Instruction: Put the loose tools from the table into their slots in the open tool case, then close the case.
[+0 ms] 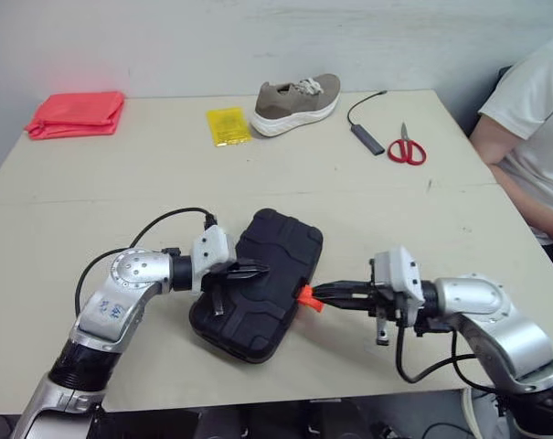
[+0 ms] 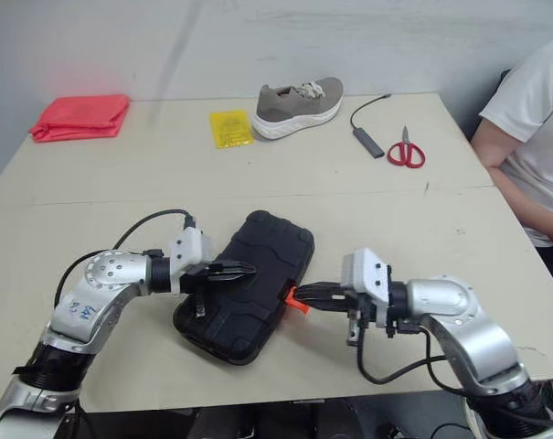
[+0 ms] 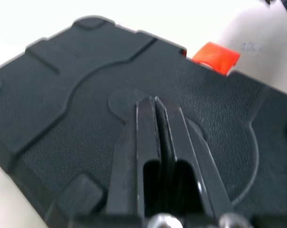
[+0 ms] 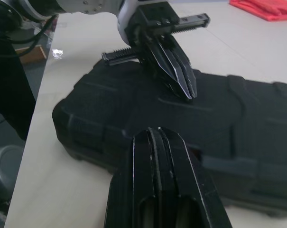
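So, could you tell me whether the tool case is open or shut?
Shut: the tool case has its lid flat on the base, no slots showing.

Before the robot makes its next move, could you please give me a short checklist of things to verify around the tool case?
1. Lid of the tool case down: ok, it looks closed.
2. The left gripper steadying the case: ok, fingers shut, tips down at the lid.
3. The right gripper near the orange latch: ok, fingers shut, tips above the latch.
4. Latch fastened: cannot tell.
5. No tools left out: cannot tell; scissors lie on the far side of the table, and it is unclear whether they belong in the case.
6. The person at the table's right edge clear of both arms: ok.
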Robot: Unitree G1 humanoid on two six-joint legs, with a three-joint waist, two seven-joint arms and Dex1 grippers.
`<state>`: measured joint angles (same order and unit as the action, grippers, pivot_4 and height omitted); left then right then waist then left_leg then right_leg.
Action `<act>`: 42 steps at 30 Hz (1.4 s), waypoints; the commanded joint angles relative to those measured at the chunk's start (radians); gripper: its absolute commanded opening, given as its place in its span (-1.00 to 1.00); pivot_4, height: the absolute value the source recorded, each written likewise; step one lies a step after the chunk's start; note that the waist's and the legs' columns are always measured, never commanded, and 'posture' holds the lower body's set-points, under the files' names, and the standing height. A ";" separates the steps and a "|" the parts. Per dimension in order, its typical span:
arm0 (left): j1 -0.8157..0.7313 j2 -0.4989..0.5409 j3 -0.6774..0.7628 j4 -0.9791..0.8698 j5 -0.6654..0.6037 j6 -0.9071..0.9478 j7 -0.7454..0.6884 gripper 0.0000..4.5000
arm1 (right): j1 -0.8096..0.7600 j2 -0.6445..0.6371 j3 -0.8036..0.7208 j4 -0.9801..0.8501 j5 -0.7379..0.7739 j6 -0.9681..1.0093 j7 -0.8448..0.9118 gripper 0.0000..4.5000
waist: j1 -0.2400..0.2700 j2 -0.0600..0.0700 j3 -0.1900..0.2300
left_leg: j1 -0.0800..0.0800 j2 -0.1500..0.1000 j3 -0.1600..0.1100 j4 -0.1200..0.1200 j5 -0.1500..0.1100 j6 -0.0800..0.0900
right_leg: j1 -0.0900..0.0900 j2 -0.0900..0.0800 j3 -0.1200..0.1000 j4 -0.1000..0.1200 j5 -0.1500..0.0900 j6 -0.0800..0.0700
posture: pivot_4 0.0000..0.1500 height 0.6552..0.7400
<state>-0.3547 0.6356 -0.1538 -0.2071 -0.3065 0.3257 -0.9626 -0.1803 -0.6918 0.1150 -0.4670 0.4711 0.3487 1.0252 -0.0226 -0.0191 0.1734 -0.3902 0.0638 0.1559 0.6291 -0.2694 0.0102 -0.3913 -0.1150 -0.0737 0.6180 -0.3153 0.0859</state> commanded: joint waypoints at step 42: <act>0.046 -0.004 -0.112 -0.005 0.056 0.143 0.013 -0.97 | -0.053 0.195 0.188 0.269 -0.216 0.002 -0.070 -1.00 | 0.008 -0.002 -0.015 | 0.003 0.001 -0.004 -0.001 0.000 0.000 | 0.001 0.001 0.004 0.001 -0.004 -0.006 | 1.00 1.00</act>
<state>-0.3508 0.6251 -0.2004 -0.2421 -0.2839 0.4162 -0.9421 -0.2170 -0.5287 0.3106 -0.1854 0.2445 0.3816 0.9788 -0.0150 -0.0216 0.1583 -0.3876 0.0650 0.1510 0.6280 -0.2697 0.0094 -0.3900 -0.1135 -0.0693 0.6195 -0.3188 0.0796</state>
